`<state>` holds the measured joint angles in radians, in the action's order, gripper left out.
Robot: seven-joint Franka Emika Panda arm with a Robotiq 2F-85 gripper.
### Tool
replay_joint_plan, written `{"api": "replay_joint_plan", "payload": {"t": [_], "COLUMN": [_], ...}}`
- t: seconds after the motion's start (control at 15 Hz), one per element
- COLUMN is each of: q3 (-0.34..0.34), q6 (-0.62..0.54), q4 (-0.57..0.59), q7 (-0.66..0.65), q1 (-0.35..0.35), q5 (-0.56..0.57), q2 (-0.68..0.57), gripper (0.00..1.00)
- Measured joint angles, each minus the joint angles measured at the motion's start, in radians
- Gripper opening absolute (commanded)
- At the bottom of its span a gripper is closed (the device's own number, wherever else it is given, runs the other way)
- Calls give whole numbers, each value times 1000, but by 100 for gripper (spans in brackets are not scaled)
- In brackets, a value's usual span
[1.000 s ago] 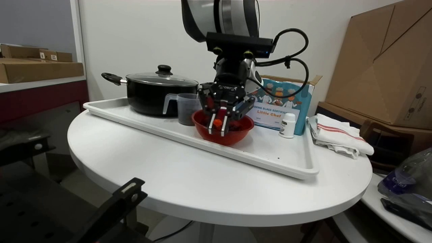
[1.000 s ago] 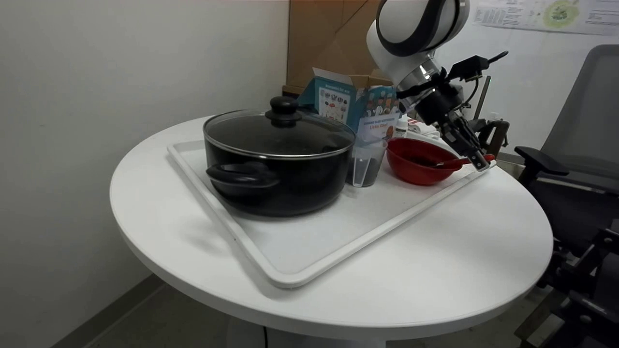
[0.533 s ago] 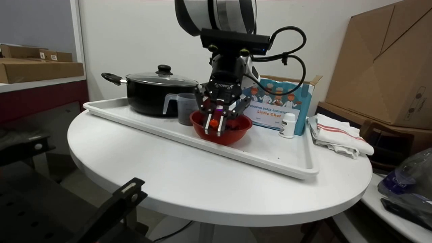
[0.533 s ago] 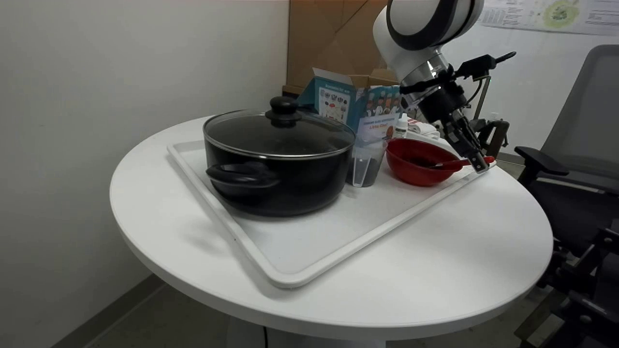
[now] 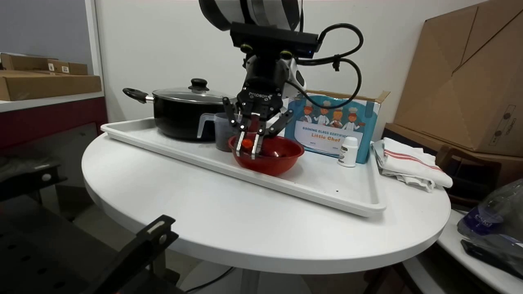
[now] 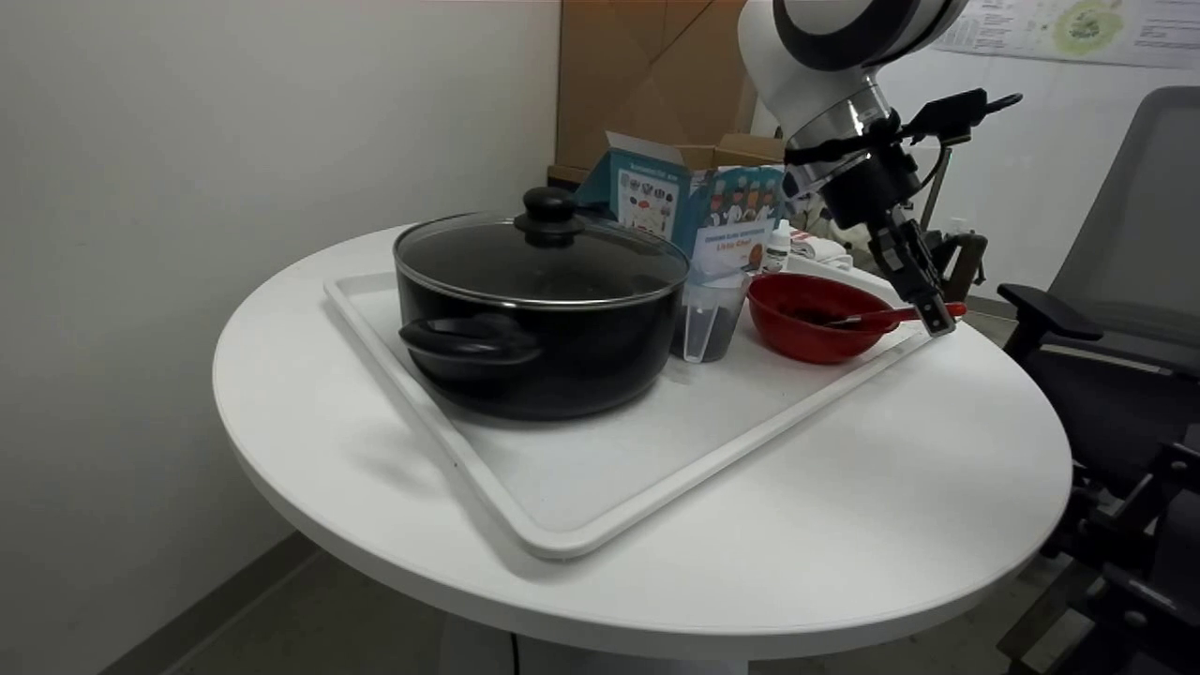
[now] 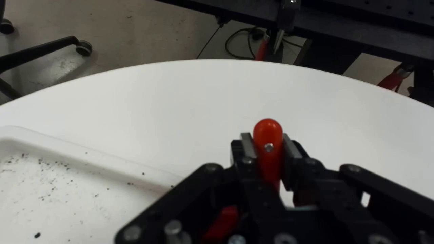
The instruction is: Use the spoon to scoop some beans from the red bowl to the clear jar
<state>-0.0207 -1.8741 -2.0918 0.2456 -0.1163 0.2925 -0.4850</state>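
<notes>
My gripper (image 5: 246, 152) is shut on the red-orange handle of the spoon (image 6: 902, 315), near the handle's end. The wrist view shows the spoon's rounded end (image 7: 268, 132) between the two fingers. In an exterior view the spoon slants down over the near rim into the red bowl (image 6: 797, 342); its head lies low inside, at the dark beans (image 6: 814, 312). The bowl also shows in an exterior view (image 5: 282, 164), just behind and below the fingertips. The clear jar (image 5: 224, 132), with a handle and dark contents, stands beside the bowl; it shows too in an exterior view (image 6: 714, 319).
A white tray (image 6: 647, 469) holds the bowl, jar, a black lidded pot (image 6: 553, 356), a blue box (image 5: 327, 122) and a white bottle (image 5: 348, 152). A folded towel (image 5: 412, 159) lies beside the tray. Dark specks (image 7: 44, 169) are scattered on the tray.
My gripper, still holding the spoon, has moved toward the jar side and a little up in an exterior view. The red bowl has shifted slightly the same way.
</notes>
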Motion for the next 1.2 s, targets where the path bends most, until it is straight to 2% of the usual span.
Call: {"api": "replay_joint_plan", "payload": {"t": [0.4,1.2], "q3": [2,6], "q6": [-16,-16], "q4": [-54,-88], "q7": [25,29], "q1": [1,11], "q5": [-25,-35], "q2": [68,145], "gripper": [9,9]}}
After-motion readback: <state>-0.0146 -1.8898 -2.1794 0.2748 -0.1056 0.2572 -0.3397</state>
